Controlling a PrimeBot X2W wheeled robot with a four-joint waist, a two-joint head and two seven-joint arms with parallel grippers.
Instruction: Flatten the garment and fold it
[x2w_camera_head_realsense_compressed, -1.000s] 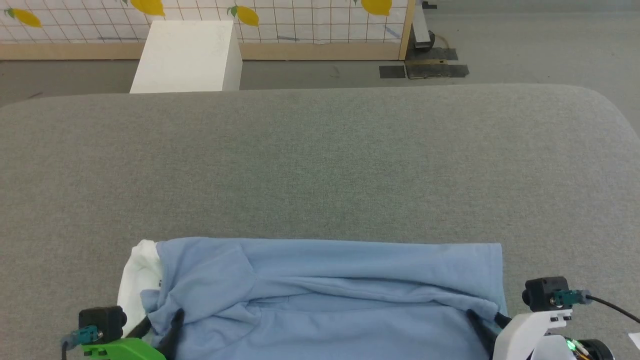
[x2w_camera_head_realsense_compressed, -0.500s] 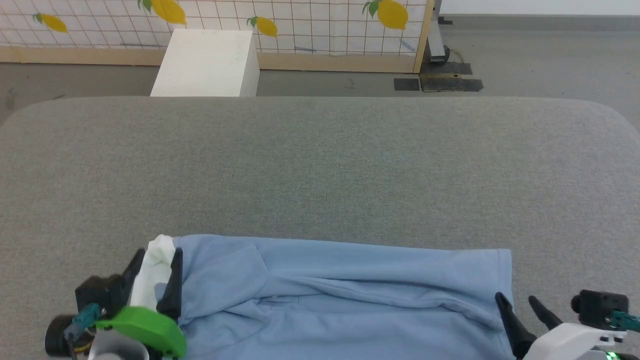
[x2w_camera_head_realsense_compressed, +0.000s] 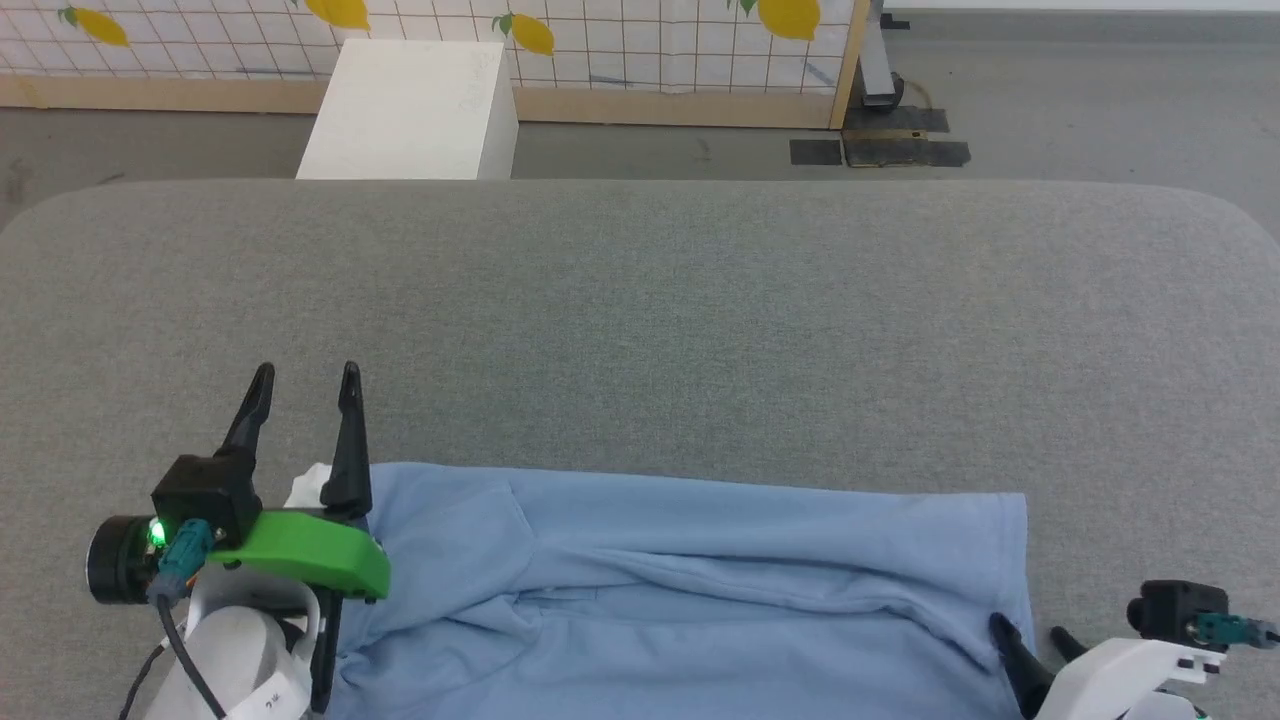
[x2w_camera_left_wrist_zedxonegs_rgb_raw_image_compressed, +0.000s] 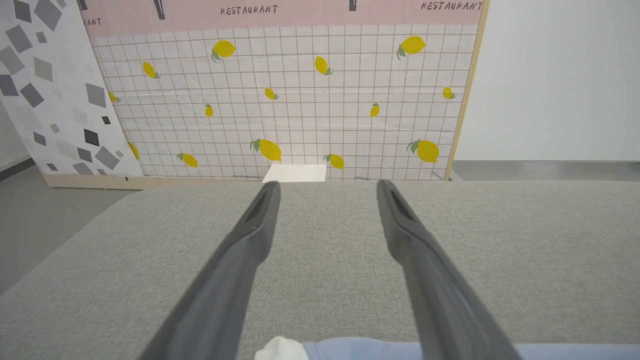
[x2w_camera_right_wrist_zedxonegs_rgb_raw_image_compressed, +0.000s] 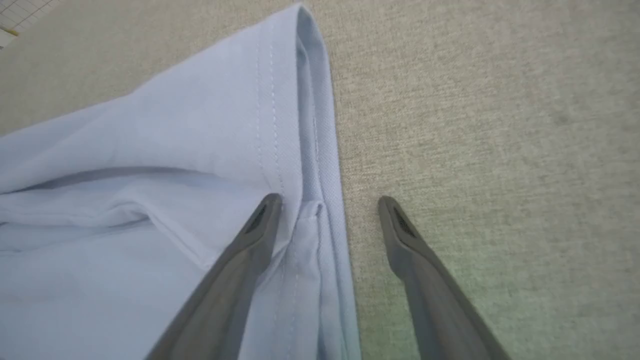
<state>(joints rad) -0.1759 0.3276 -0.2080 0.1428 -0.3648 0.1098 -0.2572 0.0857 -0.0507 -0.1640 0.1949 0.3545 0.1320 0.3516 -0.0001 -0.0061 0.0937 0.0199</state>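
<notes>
The light blue polo shirt (x2w_camera_head_realsense_compressed: 680, 590) lies in a long creased band along the near edge of the grey padded table (x2w_camera_head_realsense_compressed: 640, 330), its white collar (x2w_camera_head_realsense_compressed: 310, 487) peeking out at the left end. My left gripper (x2w_camera_head_realsense_compressed: 305, 378) is open, raised over that collar end, its fingers pointing past the shirt's far edge. In the left wrist view the gripper (x2w_camera_left_wrist_zedxonegs_rgb_raw_image_compressed: 326, 184) holds nothing, with the collar (x2w_camera_left_wrist_zedxonegs_rgb_raw_image_compressed: 280, 350) just below it. My right gripper (x2w_camera_head_realsense_compressed: 1025, 628) is open at the shirt's right hem. In the right wrist view the gripper (x2w_camera_right_wrist_zedxonegs_rgb_raw_image_compressed: 328, 200) straddles the hem (x2w_camera_right_wrist_zedxonegs_rgb_raw_image_compressed: 312, 150), one finger over fabric, the other over the table.
Beyond the table's far edge stands a white box (x2w_camera_head_realsense_compressed: 410, 110) on the grey floor. Behind it is a tiled wall panel with lemon prints (x2w_camera_head_realsense_compressed: 640, 40). Dark floor plates (x2w_camera_head_realsense_compressed: 880, 150) lie at the back right. The table's far half is bare grey fabric.
My left gripper let go of the collar end, opened and rose forward past the shirt's far edge. My right gripper opened and drew back at the hem. The head camera shifted.
</notes>
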